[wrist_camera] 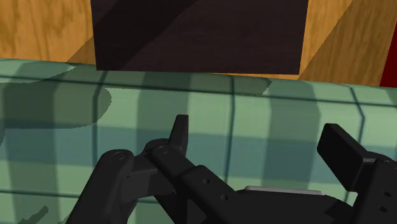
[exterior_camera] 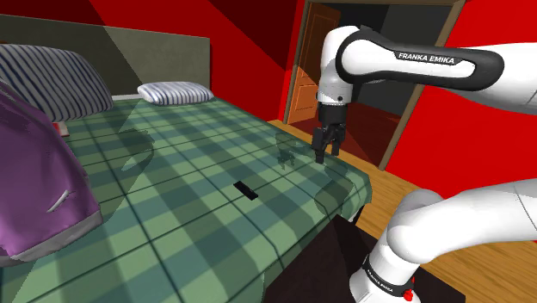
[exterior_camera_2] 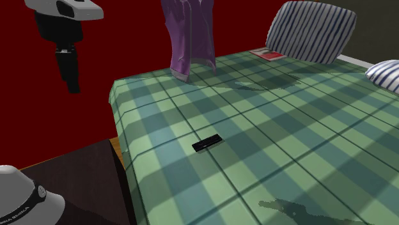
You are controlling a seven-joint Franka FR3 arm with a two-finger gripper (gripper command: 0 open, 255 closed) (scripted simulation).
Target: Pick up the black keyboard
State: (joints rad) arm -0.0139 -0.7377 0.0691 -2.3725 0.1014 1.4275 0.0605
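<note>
Above the edge of the green plaid bedspread (exterior_camera: 189,146), all-black two-finger gripper (exterior_camera: 324,153) hangs high with fingers spread and empty, well apart from the small flat black keyboard (exterior_camera: 245,190) lying untouched mid-bed to the shoulder view's left; approach, grasp, lift all yet to do.

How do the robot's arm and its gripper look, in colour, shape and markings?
The arm has rounded white shells with dark joints; one dark band carries white letters, FRANKA EMIKA. The gripper is all black, with two flat, angular fingers.
</note>
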